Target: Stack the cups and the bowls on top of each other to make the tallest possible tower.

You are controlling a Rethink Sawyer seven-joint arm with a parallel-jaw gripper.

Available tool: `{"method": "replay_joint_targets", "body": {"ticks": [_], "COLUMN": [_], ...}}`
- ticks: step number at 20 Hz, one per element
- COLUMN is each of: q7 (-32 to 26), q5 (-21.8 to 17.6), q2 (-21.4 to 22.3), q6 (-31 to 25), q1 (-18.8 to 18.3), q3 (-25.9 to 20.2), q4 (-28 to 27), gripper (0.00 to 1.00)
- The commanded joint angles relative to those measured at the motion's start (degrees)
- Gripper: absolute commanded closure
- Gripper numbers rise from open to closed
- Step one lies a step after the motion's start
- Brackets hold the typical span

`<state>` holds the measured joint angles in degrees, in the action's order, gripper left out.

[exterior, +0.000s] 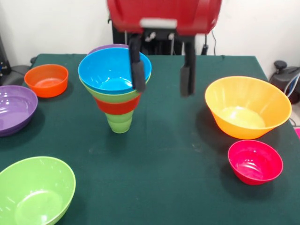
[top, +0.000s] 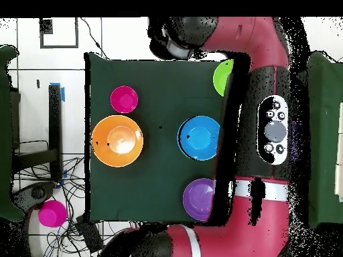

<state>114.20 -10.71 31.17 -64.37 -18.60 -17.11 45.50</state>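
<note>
The tower (exterior: pixel 117 101) stands at mid-table: a light-green cup (exterior: pixel 119 123) as base, then an orange-red bowl (exterior: pixel 117 106), a green bowl and a blue bowl (exterior: pixel 111 71) on top. From above only the blue bowl (top: pixel 199 137) shows. My gripper (exterior: pixel 163 75) hangs open and empty, one finger (exterior: pixel 138 70) overlapping the blue rim in the front view. In the overhead view the arm's end (top: pixel 171 41) is over the table's top edge, apart from the tower.
Loose bowls: large orange (exterior: pixel 247 107) (top: pixel 117 140), pink-red (exterior: pixel 255 161) (top: pixel 124 99), lime-green (exterior: pixel 35 192) (top: pixel 224 77), small orange-red (exterior: pixel 46 79), purple (exterior: pixel 14 108), and another purple (exterior: pixel 108 47) (top: pixel 199 199) behind the tower. A magenta bowl (top: pixel 51 213) lies off the table.
</note>
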Motion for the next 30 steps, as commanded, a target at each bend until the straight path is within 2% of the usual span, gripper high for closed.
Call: {"method": "replay_joint_targets", "body": {"ticks": [1, 5, 12, 18, 30], "q7": [3.87, 1.78, 8.31, 5.35, 1.76], "q5": [0.61, 0.58, 3.41, 5.08, 5.01], "q2": [4.93, 3.47, 6.47, 4.29, 3.28], "q6": [-0.97, -1.48, 2.68, 6.36, 4.41], "q1": [3.35, 3.13, 5.00, 4.16, 4.05], "q3": [1.07, 0.53, 2.87, 2.22, 2.30], "q4": [9.48, 7.56, 14.61, 14.99, 12.55], "gripper": [0.00, 0.00, 0.00, 0.00, 0.00]}}
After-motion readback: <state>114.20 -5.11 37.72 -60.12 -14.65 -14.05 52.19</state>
